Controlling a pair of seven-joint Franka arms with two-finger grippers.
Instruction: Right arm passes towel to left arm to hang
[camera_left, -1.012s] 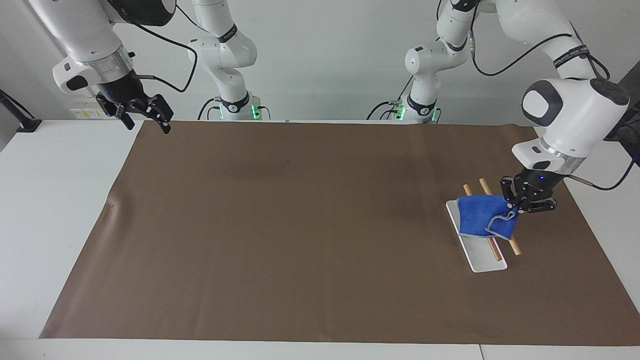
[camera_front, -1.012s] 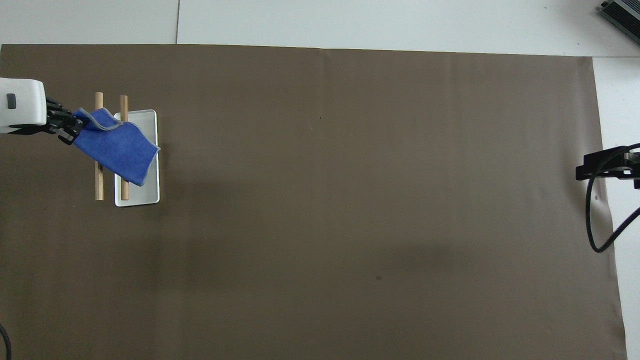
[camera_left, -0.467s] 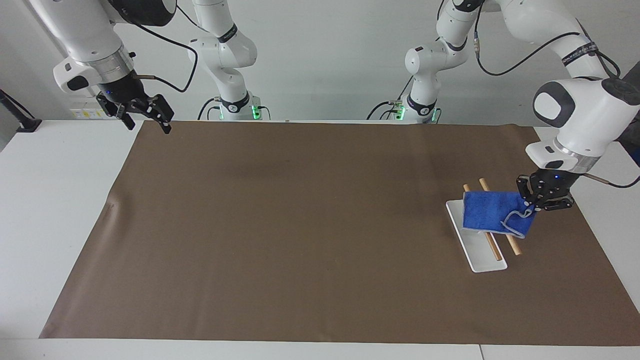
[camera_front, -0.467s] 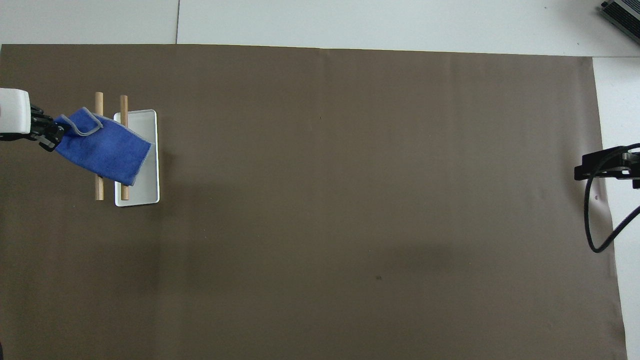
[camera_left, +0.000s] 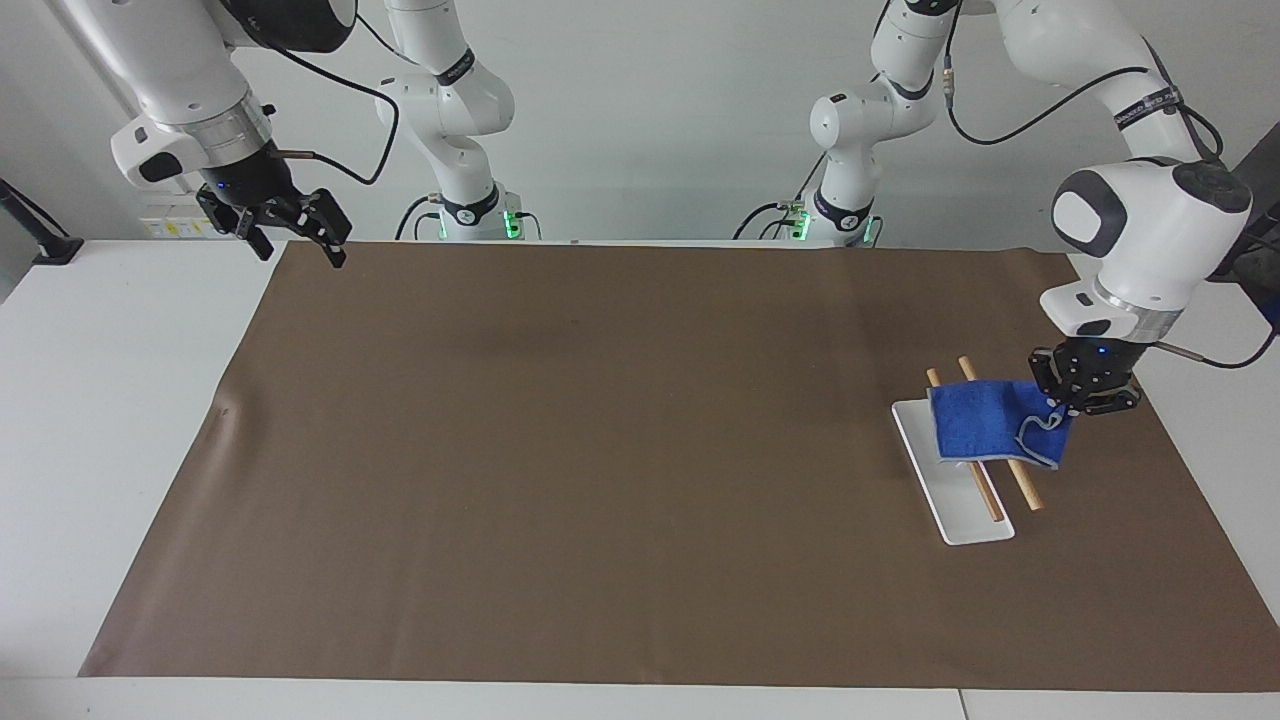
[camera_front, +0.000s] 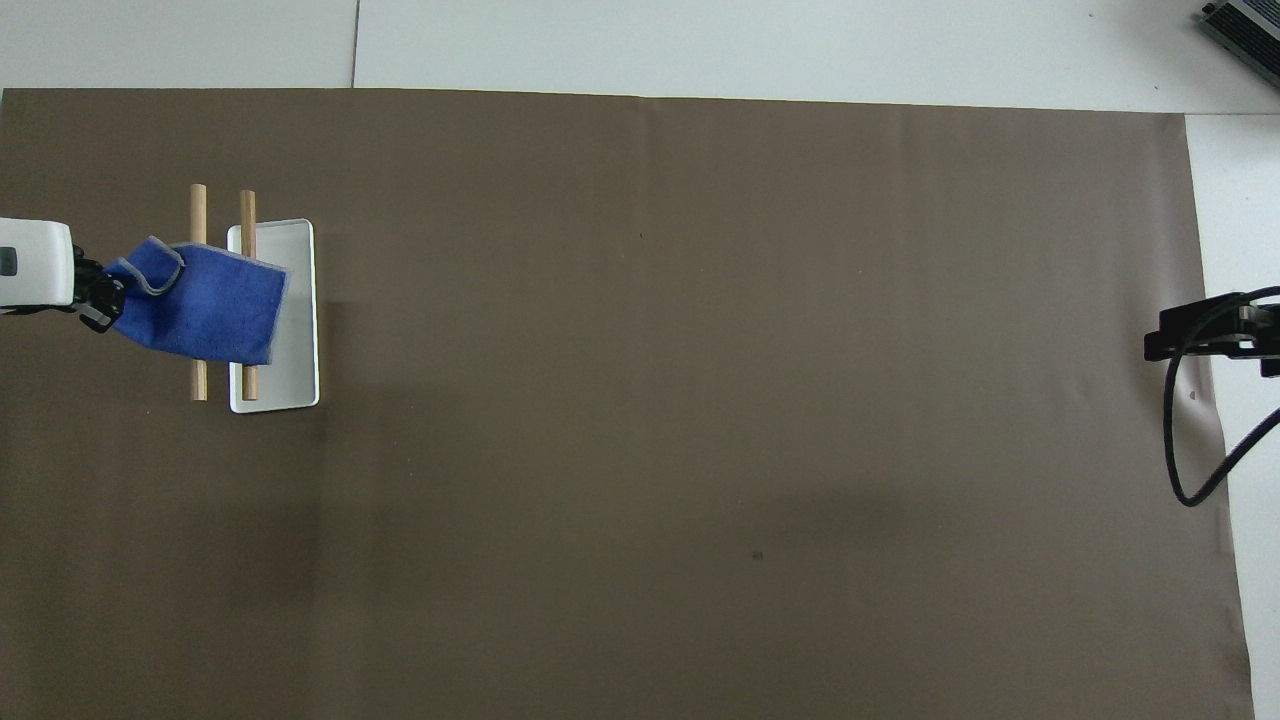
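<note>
The blue towel (camera_left: 985, 425) lies draped over the two wooden rods (camera_left: 1022, 486) of the white tray (camera_left: 965, 520), at the left arm's end of the table; it also shows in the overhead view (camera_front: 205, 305). My left gripper (camera_left: 1068, 407) is shut on the towel's corner, just beside the rods; in the overhead view it (camera_front: 100, 300) sits at the towel's edge. My right gripper (camera_left: 295, 232) waits in the air over the mat's edge at the right arm's end, fingers open and empty; in the overhead view it (camera_front: 1165, 340) shows only partly.
A brown mat (camera_left: 640, 450) covers most of the white table (camera_left: 90, 400). The rods stick out past the tray (camera_front: 300, 390) on one end only. A black cable (camera_front: 1195, 440) hangs by the right gripper.
My left gripper has pulled the towel's corner away from the tray, toward the left arm's end, spreading the towel flatter over both rods. The right arm has hardly moved.
</note>
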